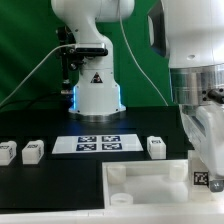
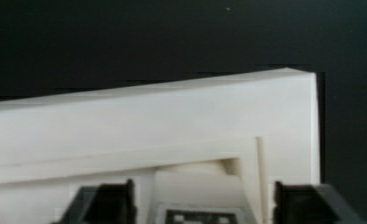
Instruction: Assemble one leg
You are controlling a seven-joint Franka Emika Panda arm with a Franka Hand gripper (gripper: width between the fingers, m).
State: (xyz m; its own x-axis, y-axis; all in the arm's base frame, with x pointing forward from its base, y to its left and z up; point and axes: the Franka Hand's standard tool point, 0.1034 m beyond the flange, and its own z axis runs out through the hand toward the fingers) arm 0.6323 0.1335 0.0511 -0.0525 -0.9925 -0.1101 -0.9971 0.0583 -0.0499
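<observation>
Three legs [image 1: 33, 151] lie free on the black table [image 1: 40, 190] in the exterior view: two near that view's left edge, side by side, and a third [image 1: 156, 147] just beside the marker board [image 1: 95, 144], on the board's right as that view shows it. All three are on their sides, each carrying a black-and-white marker on its face. A fourth marker-bearing piece [image 1: 202, 179] shows at the lower end of the arm, at the exterior view's right; it appears to sit between the fingers, but the view does not confirm it.

The marker board lies flat in front of the robot base [image 1: 96, 95]. The large white panel [image 1: 140, 185] lies in the foreground of the exterior view, its raised rim and a round corner socket [image 1: 119, 199] visible. The arm's wrist hangs over the right part of this panel.

The gripper [image 2: 201, 200] looks down onto the panel [image 2: 162, 130] in the wrist view. Both dark fingers [image 2: 105, 204] are visible, spread with a clear gap between them. A dark marker edge [image 2: 198, 216] appears in that gap at the frame border. Whether the fingers clamp this piece cannot be determined from the frames.
</observation>
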